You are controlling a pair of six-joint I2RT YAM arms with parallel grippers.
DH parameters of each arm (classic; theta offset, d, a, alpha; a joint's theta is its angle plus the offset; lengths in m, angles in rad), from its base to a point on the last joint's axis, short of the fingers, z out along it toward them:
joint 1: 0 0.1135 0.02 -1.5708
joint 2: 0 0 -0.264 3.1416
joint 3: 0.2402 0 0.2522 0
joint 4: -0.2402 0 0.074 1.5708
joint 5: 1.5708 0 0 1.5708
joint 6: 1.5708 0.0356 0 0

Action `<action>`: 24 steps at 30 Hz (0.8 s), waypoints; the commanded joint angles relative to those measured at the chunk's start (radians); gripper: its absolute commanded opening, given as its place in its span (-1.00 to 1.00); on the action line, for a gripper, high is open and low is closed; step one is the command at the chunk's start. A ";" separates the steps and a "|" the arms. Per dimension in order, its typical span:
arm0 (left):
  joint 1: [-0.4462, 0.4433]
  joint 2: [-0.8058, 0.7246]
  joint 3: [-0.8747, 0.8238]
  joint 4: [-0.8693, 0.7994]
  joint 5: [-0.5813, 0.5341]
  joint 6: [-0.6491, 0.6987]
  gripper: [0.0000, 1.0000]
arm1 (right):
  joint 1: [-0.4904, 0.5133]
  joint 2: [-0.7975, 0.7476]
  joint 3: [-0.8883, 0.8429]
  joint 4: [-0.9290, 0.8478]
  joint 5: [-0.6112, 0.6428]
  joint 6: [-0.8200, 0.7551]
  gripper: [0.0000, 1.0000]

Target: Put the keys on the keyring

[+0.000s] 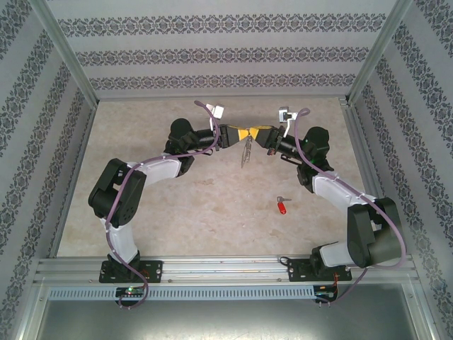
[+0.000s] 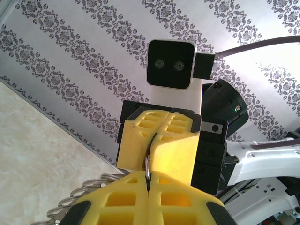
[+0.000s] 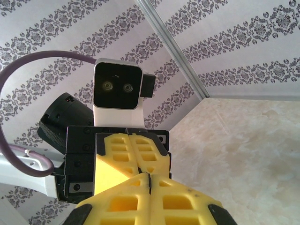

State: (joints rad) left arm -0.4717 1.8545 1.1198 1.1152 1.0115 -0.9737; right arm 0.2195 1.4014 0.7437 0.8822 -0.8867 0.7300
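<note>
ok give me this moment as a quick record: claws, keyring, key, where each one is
left claw: shut, pinching the keyring wire, tip to tip with the right claw
right claw: shut on the same keyring from the opposite side
keyring: held above the table between both claws, with the loop hanging below them
key: red head, lying on the table near the right arm, apart from both claws
task state: key not yet on the keyring
</note>
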 commanded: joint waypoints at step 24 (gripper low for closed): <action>-0.012 -0.190 -0.011 -0.494 -0.054 0.588 -1.00 | -0.155 -0.316 -0.083 -0.706 0.426 -0.095 0.00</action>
State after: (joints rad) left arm -0.4725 1.7107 1.1126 0.7280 0.9817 -0.5323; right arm 0.0669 1.1252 0.6514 0.4477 -0.5781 0.7059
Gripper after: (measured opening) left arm 0.049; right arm 0.500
